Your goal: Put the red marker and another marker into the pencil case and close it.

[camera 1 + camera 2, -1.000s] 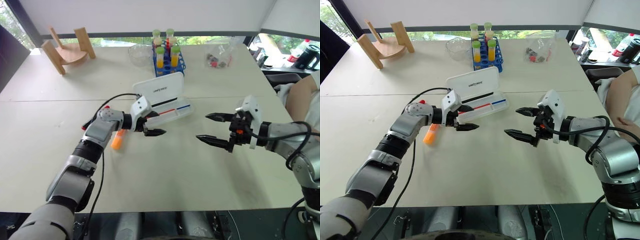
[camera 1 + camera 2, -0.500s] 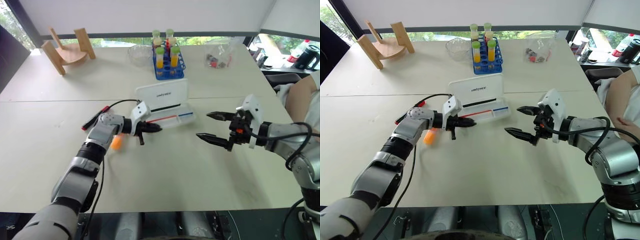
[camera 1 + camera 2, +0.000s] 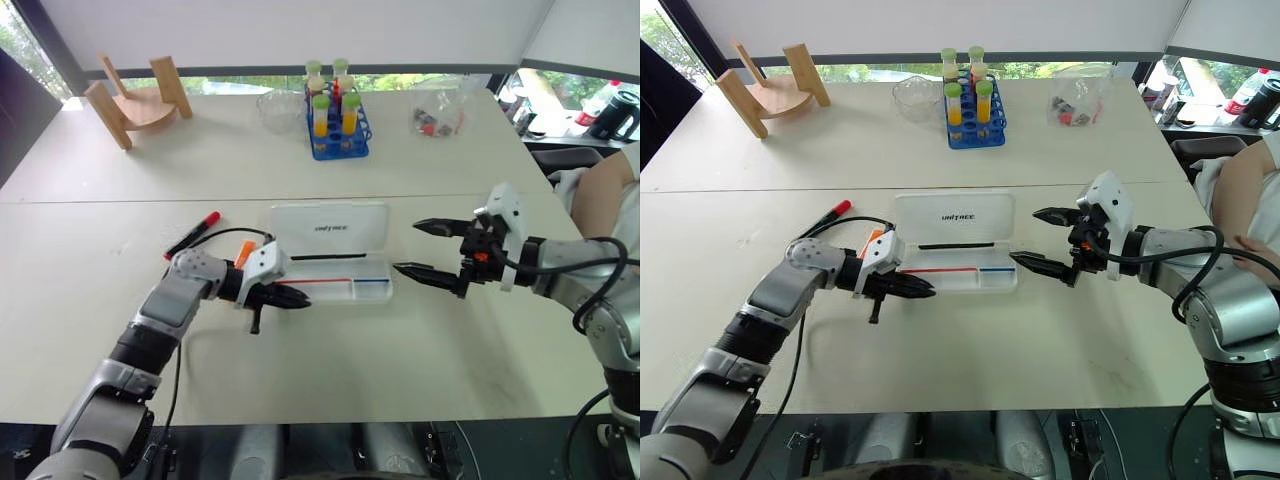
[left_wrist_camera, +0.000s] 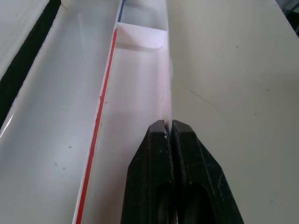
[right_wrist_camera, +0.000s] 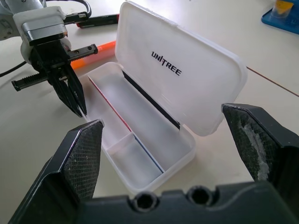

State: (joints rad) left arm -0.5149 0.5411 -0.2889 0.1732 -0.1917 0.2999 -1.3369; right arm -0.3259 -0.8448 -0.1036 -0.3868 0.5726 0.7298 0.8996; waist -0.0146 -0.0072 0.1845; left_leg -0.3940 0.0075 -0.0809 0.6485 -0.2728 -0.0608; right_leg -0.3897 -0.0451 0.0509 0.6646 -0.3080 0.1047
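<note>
A: Head views first; where is the pencil case (image 3: 330,255)?
B: Mid-desk (image 3: 420,350), lid tilted open, a thin red and a thin blue stripe along its tray; the red marker (image 3: 193,234) lies to its left, and the orange marker (image 3: 243,252) peeks out just behind the left hand (image 3: 290,298).

A: And that left hand?
B: Fingers pressed together at the tray's near left corner; the right hand (image 3: 428,250) hovers spread wide and empty off the case's right end.

A: Left wrist view?
B: The two black fingers (image 4: 156,186) pinch the tray's thin front wall; the red stripe runs alongside.

A: Right wrist view?
B: Its own fingers (image 5: 79,158) stand wide apart, framing the open case; the left hand nips the tray's far corner; both markers lie beyond on the desk.
</note>
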